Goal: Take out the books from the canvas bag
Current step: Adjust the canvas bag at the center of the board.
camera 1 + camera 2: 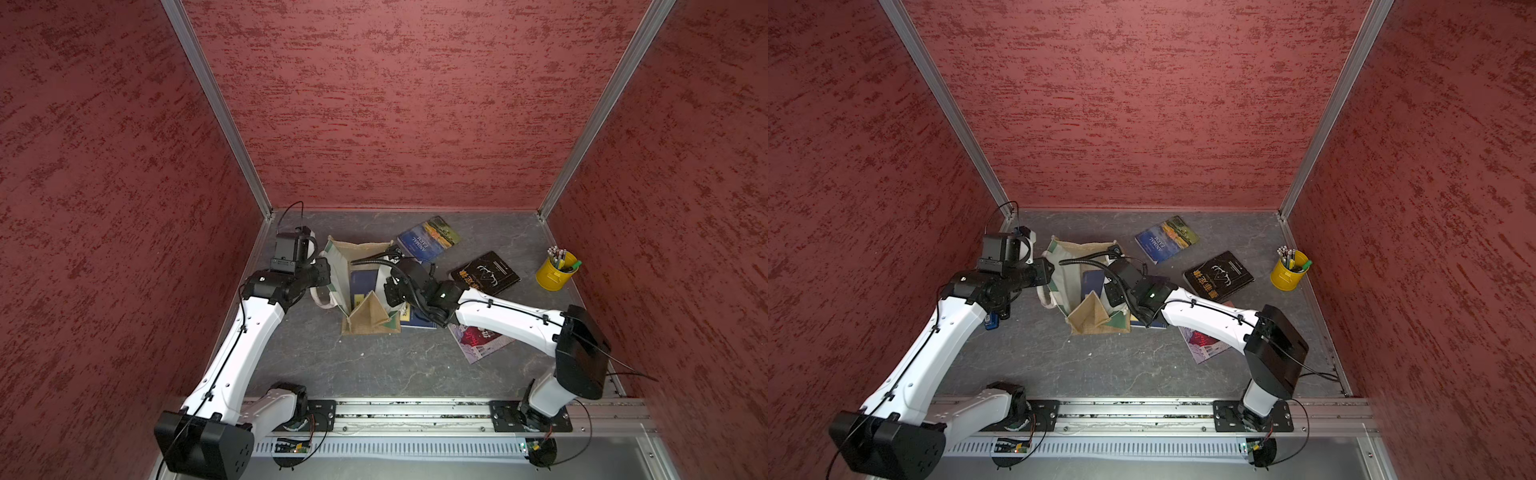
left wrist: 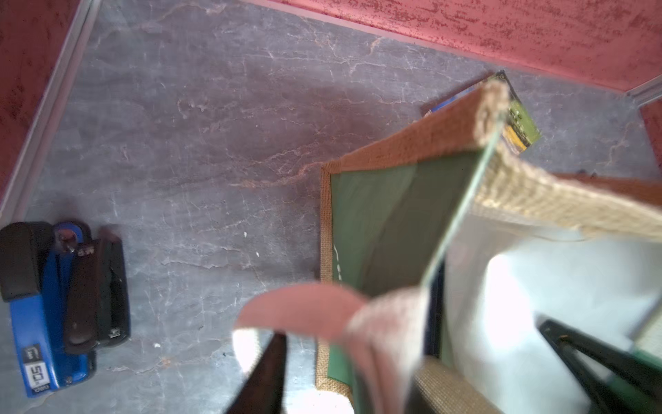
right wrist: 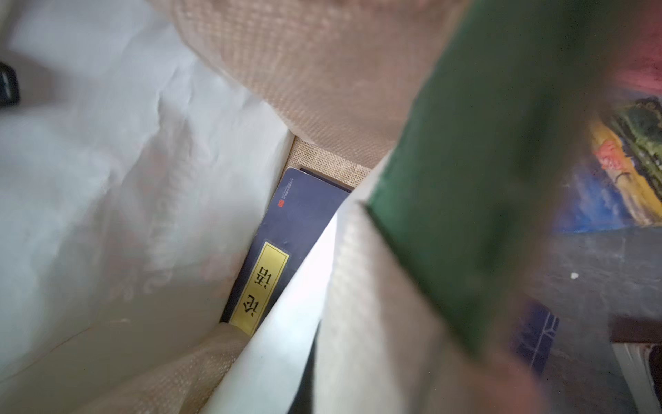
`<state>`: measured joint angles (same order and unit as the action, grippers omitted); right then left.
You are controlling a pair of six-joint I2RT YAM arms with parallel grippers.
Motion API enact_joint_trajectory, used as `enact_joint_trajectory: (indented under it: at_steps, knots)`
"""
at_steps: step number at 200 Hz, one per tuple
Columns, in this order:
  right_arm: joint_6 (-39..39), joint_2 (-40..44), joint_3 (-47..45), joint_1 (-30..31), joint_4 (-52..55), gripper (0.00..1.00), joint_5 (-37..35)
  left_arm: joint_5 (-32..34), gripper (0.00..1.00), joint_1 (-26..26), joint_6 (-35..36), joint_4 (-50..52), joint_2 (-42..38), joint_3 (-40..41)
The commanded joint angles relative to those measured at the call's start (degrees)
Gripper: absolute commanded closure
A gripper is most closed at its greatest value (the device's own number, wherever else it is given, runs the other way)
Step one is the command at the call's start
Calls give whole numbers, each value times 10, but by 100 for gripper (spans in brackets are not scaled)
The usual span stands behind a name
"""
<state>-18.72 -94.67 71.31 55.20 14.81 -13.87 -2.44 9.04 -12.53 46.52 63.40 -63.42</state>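
Your right gripper (image 1: 388,289) sat at the top of the canvas bag's right wall, fingers pressed together. No view showed the fingertips, so you could not tell whether they pinched anything. To the left of them, at the bottom of the bag, lay a navy book (image 3: 286,243) with a yellow title label (image 3: 259,286), cover up, hemmed by the white lining (image 3: 107,179). Its long axis ran near to far along the bag, label end toward the near side. The near end panel (image 1: 370,311) was folded inward over that label end; judge the far half of the cover the freer place to grip.

Your left gripper (image 2: 410,328) stood at the bag's left wall with fingers (image 2: 265,372) spread, one outside the wall and one inside. The wall and a white strap handle (image 1: 322,300) lay between them, apparently not clamped. The right arm was therefore the nearer to the book.

Outward, on the table (image 1: 374,365) right of the bag, lay books already out: Animal Farm (image 1: 428,239) far, a black book (image 1: 485,274) right, a pink-red book (image 1: 482,340) near, partly under the right arm.
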Motion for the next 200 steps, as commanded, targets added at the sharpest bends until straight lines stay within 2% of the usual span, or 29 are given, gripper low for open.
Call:
enact_joint_trajectory:
  at_steps: [1,23,41,51,83,119,134,151,176,200]
  knots:
    - [-18,13,15,2,-24,100,7,-41,42,-2,-11,18,27,-14]
    - [-12,-10,42,3,-13,100,14,-75,30,0,-17,64,92,-54]
    - [-12,-22,57,1,-10,100,20,-90,29,5,-14,89,129,-74]
    - [-15,-24,59,1,-12,99,20,-97,33,7,-14,95,139,-78]
    - [-24,-20,56,-4,-16,98,14,-129,36,10,-25,105,130,-87]
    - [-41,1,37,-16,-26,97,15,-153,20,16,-16,144,113,-130]
    - [-47,9,27,-24,-34,95,29,-148,18,26,-4,172,117,-137]
    - [-47,9,27,-33,-36,89,46,-124,22,34,6,170,106,-101]
    - [-37,5,34,-44,-38,85,80,-116,41,30,-10,111,94,-59]
    - [-24,2,43,-48,-31,87,113,-114,42,32,-26,92,123,-94]
